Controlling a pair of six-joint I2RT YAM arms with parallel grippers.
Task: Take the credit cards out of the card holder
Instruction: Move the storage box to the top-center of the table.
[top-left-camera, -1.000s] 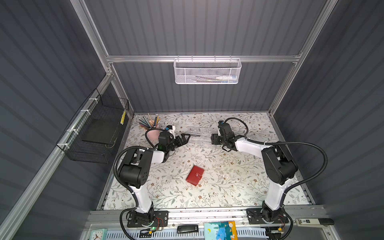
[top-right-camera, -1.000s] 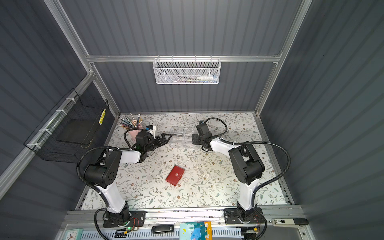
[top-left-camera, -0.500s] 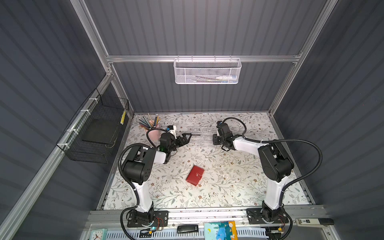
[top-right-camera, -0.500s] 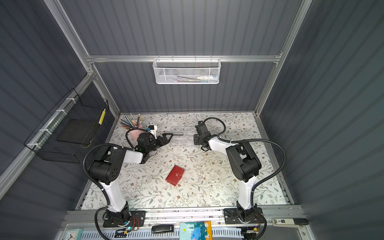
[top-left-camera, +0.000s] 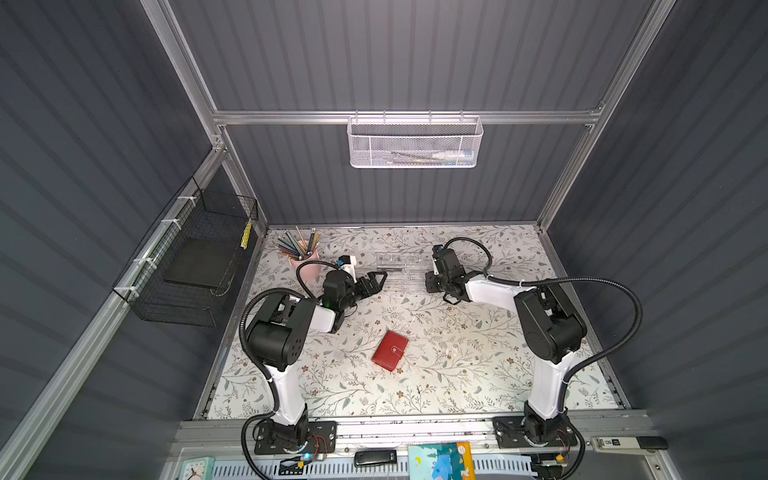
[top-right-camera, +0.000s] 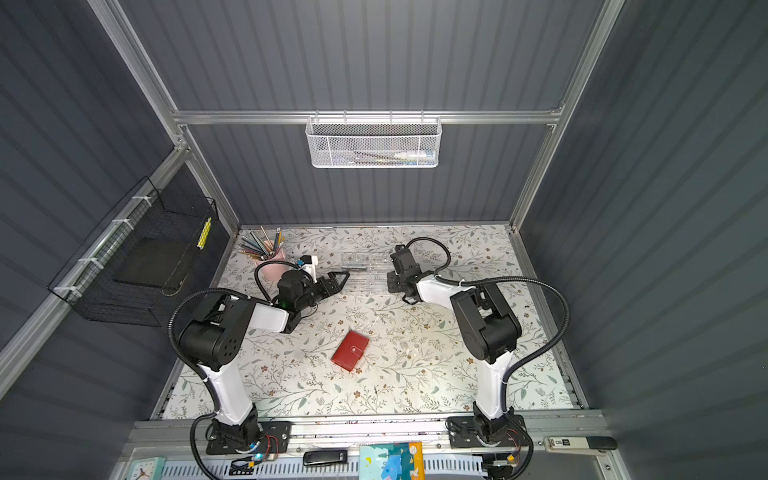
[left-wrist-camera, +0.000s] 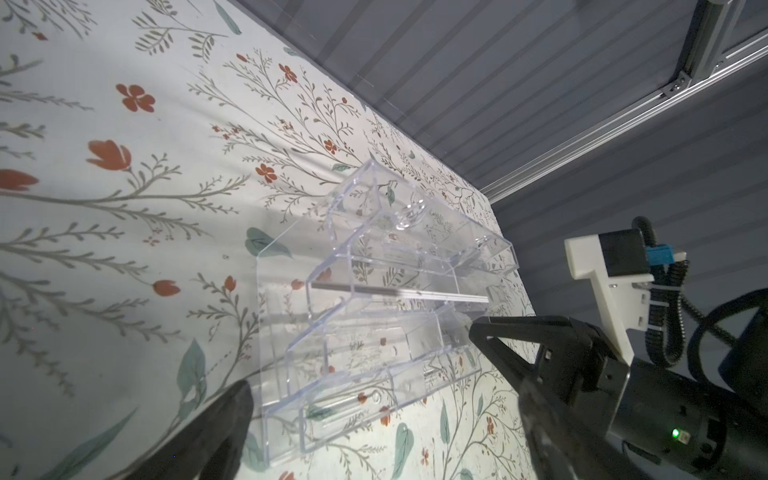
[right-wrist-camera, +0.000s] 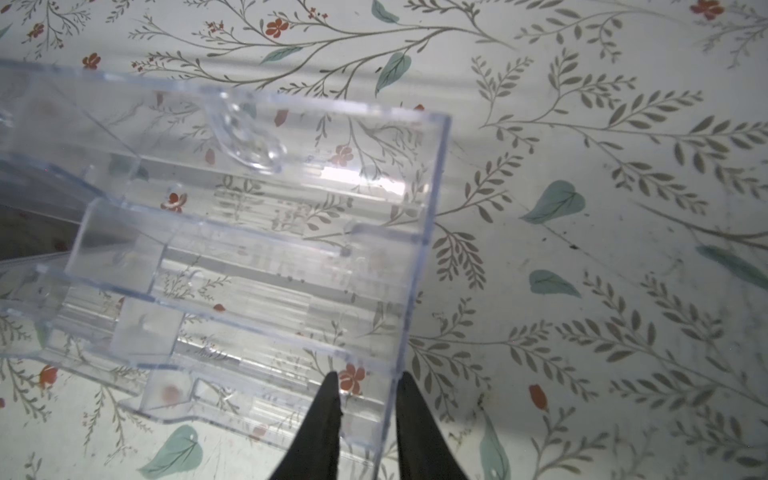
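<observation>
The card holder (top-left-camera: 390, 350) (top-right-camera: 351, 350), a small red wallet with its snap strap fastened, lies closed on the flowered table between the two arms, far from both grippers. The credit cards are out of view. Both grippers are at a clear acrylic box (top-left-camera: 401, 270) (left-wrist-camera: 374, 257) (right-wrist-camera: 249, 232) near the back. My left gripper (top-left-camera: 379, 279) (left-wrist-camera: 359, 359) stands wide open around the box's left end. My right gripper (top-left-camera: 429, 284) (right-wrist-camera: 368, 376) straddles the box's right end wall, its jaws narrow, with a gap still showing on the inner side.
A pink cup of pencils (top-left-camera: 307, 266) stands behind the left gripper. A black wire basket (top-left-camera: 195, 257) hangs on the left wall and a white mesh basket (top-left-camera: 415, 143) on the back wall. A thin dark strip (left-wrist-camera: 399, 293) lies in the box.
The right jaws have narrowed around the box's end wall. The left gripper has stayed wide open and shifted a little at the box's left end. The card holder has not moved.
</observation>
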